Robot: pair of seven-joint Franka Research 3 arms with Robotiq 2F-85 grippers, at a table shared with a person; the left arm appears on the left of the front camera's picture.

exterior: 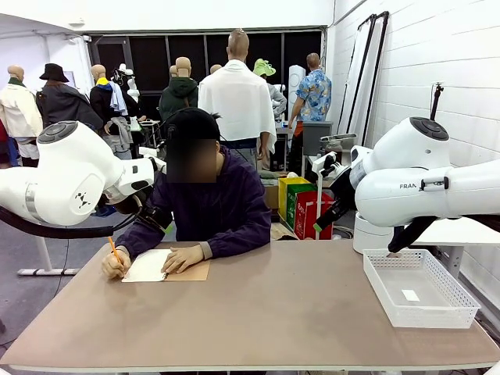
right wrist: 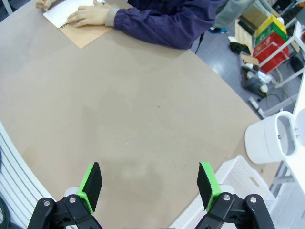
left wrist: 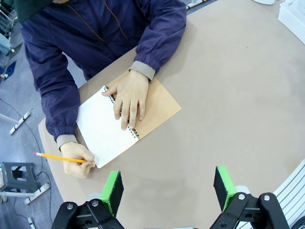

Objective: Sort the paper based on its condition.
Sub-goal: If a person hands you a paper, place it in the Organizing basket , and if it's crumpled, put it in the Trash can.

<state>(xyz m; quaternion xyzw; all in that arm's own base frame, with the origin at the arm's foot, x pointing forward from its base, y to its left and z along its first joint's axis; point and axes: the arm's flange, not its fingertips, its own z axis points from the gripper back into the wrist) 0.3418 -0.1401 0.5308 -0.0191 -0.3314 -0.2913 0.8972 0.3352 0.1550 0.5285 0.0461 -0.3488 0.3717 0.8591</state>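
Paper [left wrist: 100, 129] white, flat, under person's hand [left wrist: 129, 98]

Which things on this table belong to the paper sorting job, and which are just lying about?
Job: white page, probably, though it sits bound in the notebook; basket, likely for sorting; left gripper and right gripper, both open.
Not part of the job: pencil, in the person's hand; the notebook itself.

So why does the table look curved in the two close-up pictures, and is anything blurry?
Left wrist view: the wide-angle lens bows the table edge, and everything is sharp. Right wrist view: same bowing, with a faint pale sheen on the tabletop near the bottom. Front view: the table edge is straight, the light is even and soft, shadows are faint.
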